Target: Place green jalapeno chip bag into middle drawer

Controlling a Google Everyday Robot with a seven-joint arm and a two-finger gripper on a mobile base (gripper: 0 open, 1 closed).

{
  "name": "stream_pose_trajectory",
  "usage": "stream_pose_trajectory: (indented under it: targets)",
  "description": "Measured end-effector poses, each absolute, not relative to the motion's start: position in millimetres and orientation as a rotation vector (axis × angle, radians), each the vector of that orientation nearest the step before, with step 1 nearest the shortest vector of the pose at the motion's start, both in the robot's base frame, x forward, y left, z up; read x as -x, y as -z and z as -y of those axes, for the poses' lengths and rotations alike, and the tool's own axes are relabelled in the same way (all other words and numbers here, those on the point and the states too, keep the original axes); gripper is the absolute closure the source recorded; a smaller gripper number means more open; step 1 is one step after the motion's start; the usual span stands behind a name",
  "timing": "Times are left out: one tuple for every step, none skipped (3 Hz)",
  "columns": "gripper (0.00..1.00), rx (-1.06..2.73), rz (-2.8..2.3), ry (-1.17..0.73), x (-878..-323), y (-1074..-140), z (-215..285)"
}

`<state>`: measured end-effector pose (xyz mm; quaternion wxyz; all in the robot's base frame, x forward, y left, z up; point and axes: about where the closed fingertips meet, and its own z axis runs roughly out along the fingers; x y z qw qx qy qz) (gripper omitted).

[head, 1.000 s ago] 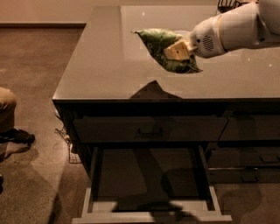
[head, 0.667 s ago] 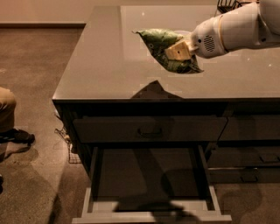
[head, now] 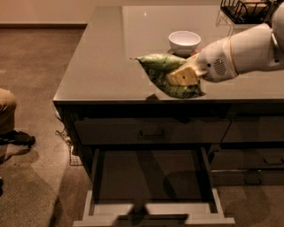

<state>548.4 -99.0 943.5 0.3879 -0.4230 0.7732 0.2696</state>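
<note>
My gripper is shut on the green jalapeno chip bag and holds it in the air above the front edge of the counter. The bag is crinkly light green and hangs to the left of my white arm. The middle drawer is pulled open below, with light grey walls and a dark floor. It lies lower than the bag and nearer to the camera. A white bowl stands on the counter behind the bag.
A closed dark drawer front with a handle sits above the open drawer. Narrower dark drawers are at the right. A black wire basket stands at the counter's back right. A person's leg and shoe are at the left.
The bag and my gripper have moved toward the counter's front edge and lower. The white bowl now shows behind the bag.
</note>
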Motion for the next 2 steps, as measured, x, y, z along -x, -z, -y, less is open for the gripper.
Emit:
stream_pose_trajectory:
  targets:
    - [1.00,1.158,-2.017,-0.891,-501.9,-902.2,77.1]
    - [1.00,1.213,-2.053,-1.062,-475.5,-869.9,55.3]
